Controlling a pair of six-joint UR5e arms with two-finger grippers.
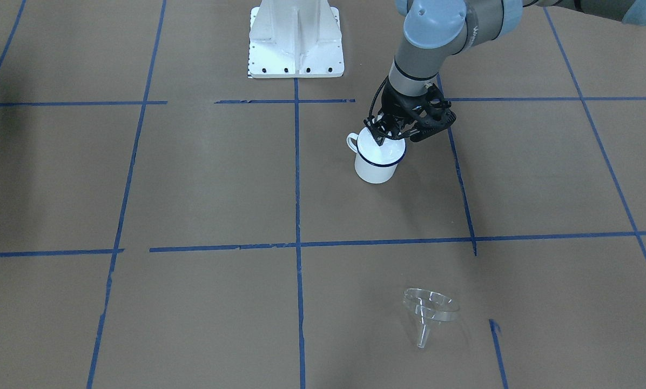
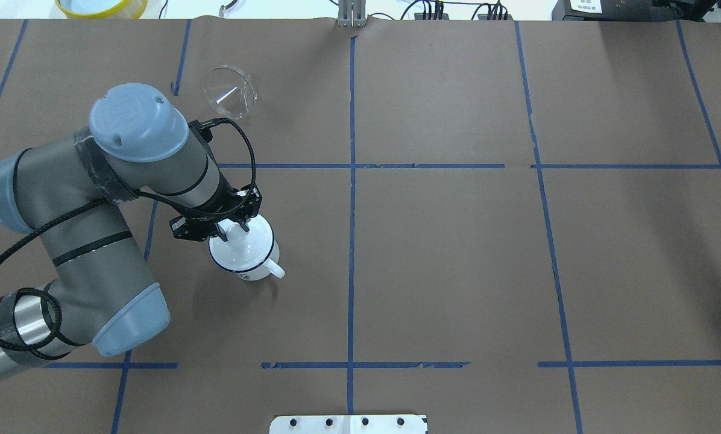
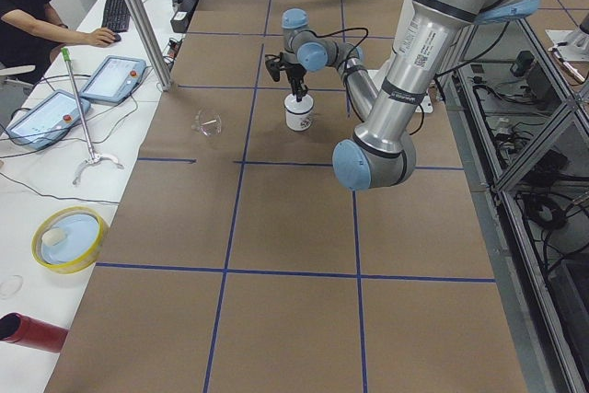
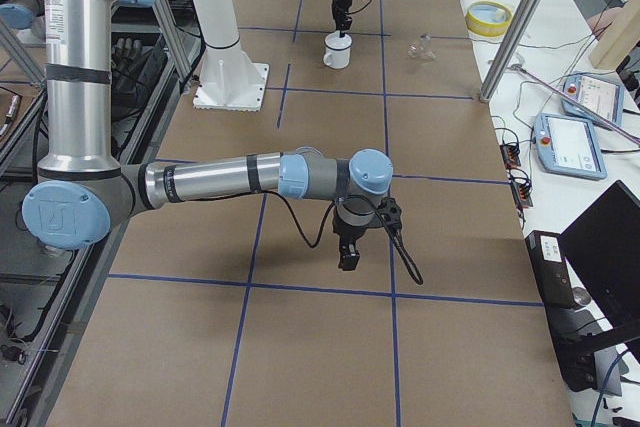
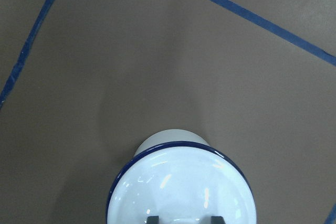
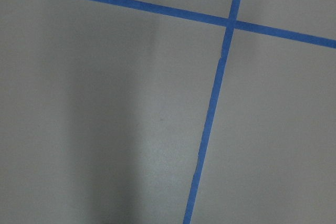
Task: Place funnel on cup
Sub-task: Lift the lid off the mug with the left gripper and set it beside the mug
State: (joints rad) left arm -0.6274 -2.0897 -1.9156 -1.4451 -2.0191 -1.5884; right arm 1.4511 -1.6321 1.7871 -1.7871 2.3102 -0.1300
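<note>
The white cup (image 1: 377,162) with a dark blue rim stands upright on the brown table, its handle toward the centre line. It also shows in the overhead view (image 2: 243,256) and in the left wrist view (image 5: 181,187). My left gripper (image 1: 381,138) hangs over the cup's mouth near the robot-side rim. Its fingertips (image 5: 152,219) have just closed on something white in the cup's mouth. The clear funnel (image 1: 428,310) lies tipped on its rim and spout at the far side (image 2: 229,91), well apart from the cup. My right gripper (image 4: 347,252) hovers over bare table; I cannot tell whether it is open or shut.
The white robot base plate (image 1: 296,40) stands at the robot's edge. A yellow-rimmed dish (image 3: 69,238) and a red cylinder (image 3: 32,333) lie on the side bench. An operator (image 3: 23,6) sits beyond it. Blue tape lines grid the table.
</note>
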